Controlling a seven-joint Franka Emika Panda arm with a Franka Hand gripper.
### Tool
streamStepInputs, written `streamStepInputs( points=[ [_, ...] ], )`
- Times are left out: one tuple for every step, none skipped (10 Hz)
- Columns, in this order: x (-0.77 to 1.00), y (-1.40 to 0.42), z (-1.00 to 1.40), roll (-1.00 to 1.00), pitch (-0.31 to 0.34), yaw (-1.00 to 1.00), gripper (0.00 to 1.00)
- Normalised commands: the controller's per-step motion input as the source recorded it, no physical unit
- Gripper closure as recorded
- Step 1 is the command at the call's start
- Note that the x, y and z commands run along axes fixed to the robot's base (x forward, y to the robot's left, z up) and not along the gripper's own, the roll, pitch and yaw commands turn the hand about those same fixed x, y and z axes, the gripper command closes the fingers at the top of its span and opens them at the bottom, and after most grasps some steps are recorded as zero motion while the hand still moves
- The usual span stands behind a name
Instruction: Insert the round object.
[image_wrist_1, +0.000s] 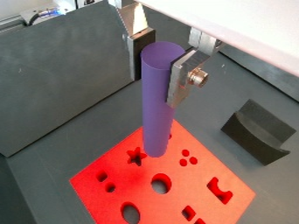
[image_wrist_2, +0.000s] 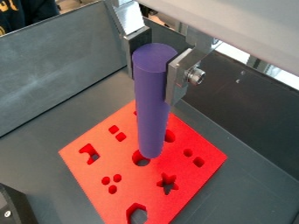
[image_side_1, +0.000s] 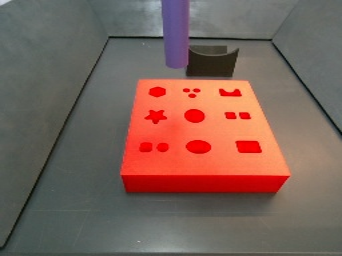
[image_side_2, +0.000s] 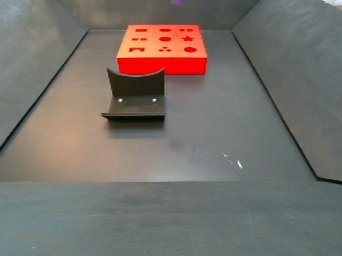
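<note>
The gripper (image_wrist_1: 160, 63) is shut on the round object, a long purple peg (image_wrist_1: 156, 101), and holds it upright near its top end. Both wrist views show this; in the other one the gripper (image_wrist_2: 158, 66) grips the peg (image_wrist_2: 149, 105) the same way. The peg hangs above the red block (image_wrist_1: 117, 179), which has several shaped holes, among them a round hole (image_wrist_1: 162, 184) and a star hole (image_wrist_1: 135, 157). In a side view the peg (image_side_1: 175, 30) hangs clear above the far part of the red block (image_side_1: 201, 165), and the gripper is out of frame.
A dark grey block with a curved notch (image_side_1: 211, 60) stands on the floor behind the red block; it also shows in a side view (image_side_2: 135, 95) and in a wrist view (image_wrist_1: 260, 129). Grey walls (image_side_1: 54, 60) enclose the floor.
</note>
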Motion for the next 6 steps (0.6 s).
streamStepInputs(
  points=[
    [0.31, 0.00, -0.48, 0.00, 0.000, -0.05, 1.00],
    [0.50, 0.00, -0.67, -0.04, 0.000, -0.06, 1.00],
    [0.57, 0.00, -0.74, -0.03, 0.000, -0.09, 1.00],
    [0.54, 0.00, -0.70, 0.00, -0.006, -0.11, 1.00],
    [0.43, 0.00, -0.67, 0.00, -0.037, -0.07, 1.00],
    [0.49, 0.00, -0.49, 0.09, 0.000, -0.05, 1.00]
  ],
)
